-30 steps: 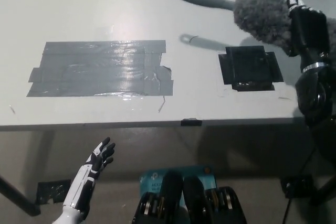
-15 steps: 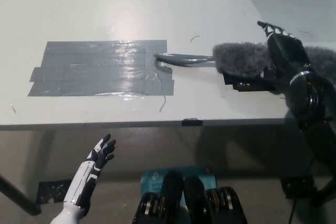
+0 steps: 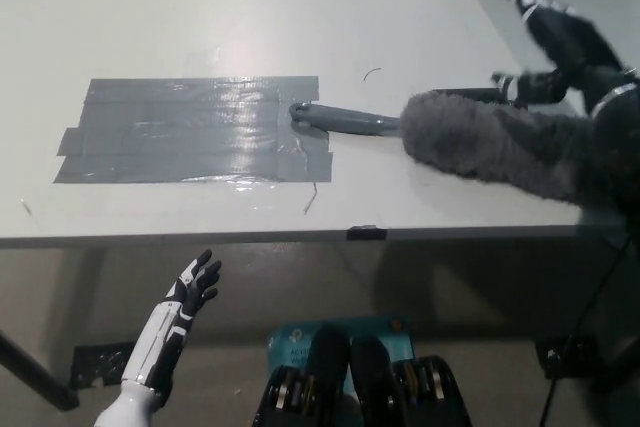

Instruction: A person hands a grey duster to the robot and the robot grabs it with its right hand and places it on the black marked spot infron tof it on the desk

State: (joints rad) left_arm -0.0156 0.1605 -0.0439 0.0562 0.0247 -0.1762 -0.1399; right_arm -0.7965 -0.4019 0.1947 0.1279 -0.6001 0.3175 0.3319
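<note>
Right robot hand [image 3: 560, 42] hovered spread and empty above the grey duster [image 3: 480, 142] lying on the surface [image 3: 200, 7]; release looked done, withdrawal next.

Left robot hand [image 3: 192, 287] rested open, low.

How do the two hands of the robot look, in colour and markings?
The left hand is white along the forearm, with black fingers and black patches on its back. The right hand is black, with pale fingertips and a thin silver band at the wrist.
</note>
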